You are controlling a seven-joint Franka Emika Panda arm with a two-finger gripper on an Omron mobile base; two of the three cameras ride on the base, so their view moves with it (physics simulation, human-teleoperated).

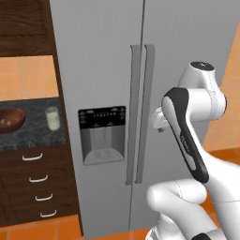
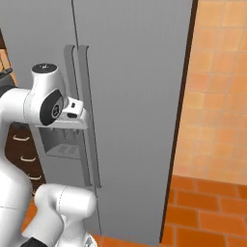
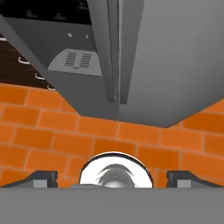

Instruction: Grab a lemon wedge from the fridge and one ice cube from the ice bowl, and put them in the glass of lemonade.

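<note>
Orange tile floor [image 3: 52, 131] under closed fridge [image 3: 175, 52], fingers [image 3: 112, 179] spread wide, empty, left cam adds ice bowl [image 1: 10, 119], glass of lemonade [image 1: 52, 118]

I was operating in a kitchen: a steel two-door fridge [image 1: 140, 93] stood ahead, with dark wooden drawers [image 1: 35, 180] under a stone counter [image 1: 33, 136] at left, on orange tile floor [image 2: 202, 212].

I see the grey steel fridge [image 1: 108, 93] with both doors shut, its long vertical handles side by side. Left of it, the reddish-brown ice bowl [image 1: 10, 120] and the upright glass of lemonade [image 1: 52, 118] sit near each other on the table.
</note>
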